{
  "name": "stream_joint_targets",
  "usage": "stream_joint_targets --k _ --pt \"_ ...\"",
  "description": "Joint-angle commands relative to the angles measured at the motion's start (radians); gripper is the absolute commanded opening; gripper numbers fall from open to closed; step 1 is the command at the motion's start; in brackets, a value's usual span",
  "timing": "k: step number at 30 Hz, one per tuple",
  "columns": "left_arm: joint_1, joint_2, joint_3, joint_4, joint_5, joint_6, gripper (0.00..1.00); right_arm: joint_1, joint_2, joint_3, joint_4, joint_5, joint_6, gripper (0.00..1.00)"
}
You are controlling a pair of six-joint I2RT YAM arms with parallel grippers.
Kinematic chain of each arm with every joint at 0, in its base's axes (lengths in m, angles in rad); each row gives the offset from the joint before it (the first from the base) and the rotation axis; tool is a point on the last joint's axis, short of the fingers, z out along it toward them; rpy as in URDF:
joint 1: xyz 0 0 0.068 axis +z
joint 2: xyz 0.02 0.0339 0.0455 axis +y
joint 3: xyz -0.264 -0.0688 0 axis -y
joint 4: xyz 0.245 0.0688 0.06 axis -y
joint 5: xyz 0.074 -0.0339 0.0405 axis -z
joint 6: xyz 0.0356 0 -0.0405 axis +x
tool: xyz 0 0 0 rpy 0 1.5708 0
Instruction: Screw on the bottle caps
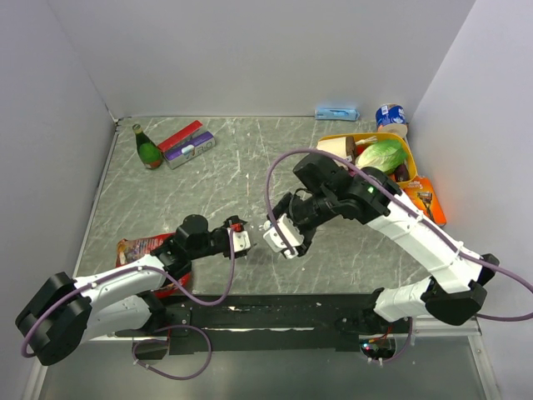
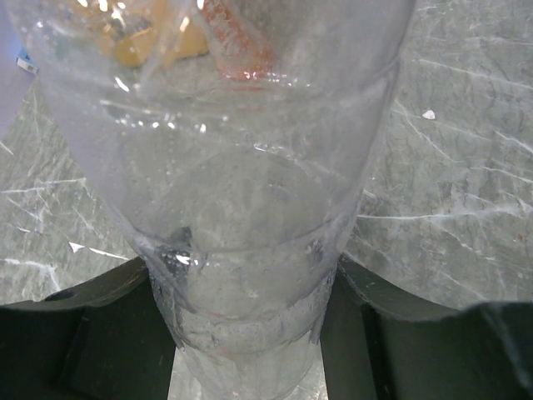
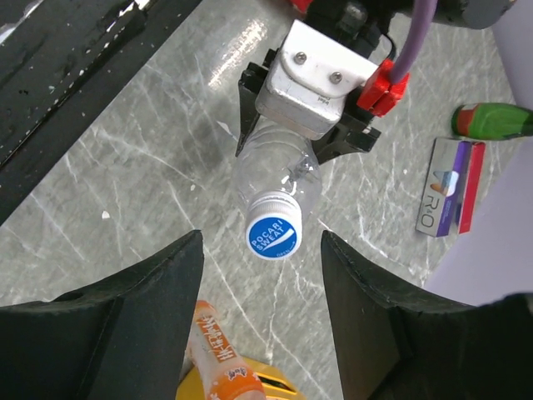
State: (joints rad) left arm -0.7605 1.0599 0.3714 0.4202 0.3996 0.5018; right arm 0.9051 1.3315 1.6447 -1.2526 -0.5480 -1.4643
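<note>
Left gripper (image 1: 246,240) is clenched on the bottle (image 3: 279,171), its black fingers pressing either side of the ribbed body. The left arm lies low over the table (image 1: 208,192), reaching from the near left towards the middle. It holds the bottle clear of the surface with the neck pointing right.

The right arm rises from the near right, arches away, then folds back left. The right gripper (image 1: 271,240) faces the bottle's top. Its matte black fingers (image 3: 158,300) stand apart on either side of the cap (image 3: 272,236) with a gap on each side, gripping nothing.

The bottle is thin, clear, glossy plastic, rounded at the shoulder. The cap sitting on its neck is a small disc with a blue printed face and a white ridged skirt. The tabletop is grey with pale, marble-like veins.
</note>
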Motion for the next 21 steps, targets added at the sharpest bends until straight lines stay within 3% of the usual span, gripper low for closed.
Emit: stream_joint_targets --k 1,11,15,19,21 --pt "0.003 -0.014 0.047 0.031 0.044 0.026 0.01 0.009 0.026 -0.011 0.039 0.023 -0.011 0.63" --pt "0.003 -0.009 0.050 0.035 0.050 0.024 0.01 0.017 0.060 -0.009 0.059 0.055 0.025 0.47" --pt "0.003 -0.008 0.049 0.040 0.041 0.014 0.01 0.015 0.072 -0.010 0.071 0.077 0.065 0.34" --pt "0.003 -0.009 0.043 0.118 -0.045 -0.060 0.01 0.003 0.127 0.023 0.100 0.100 0.259 0.26" --pt "-0.006 -0.012 0.046 0.167 -0.157 -0.086 0.01 -0.008 0.167 0.055 0.104 0.109 0.373 0.22"
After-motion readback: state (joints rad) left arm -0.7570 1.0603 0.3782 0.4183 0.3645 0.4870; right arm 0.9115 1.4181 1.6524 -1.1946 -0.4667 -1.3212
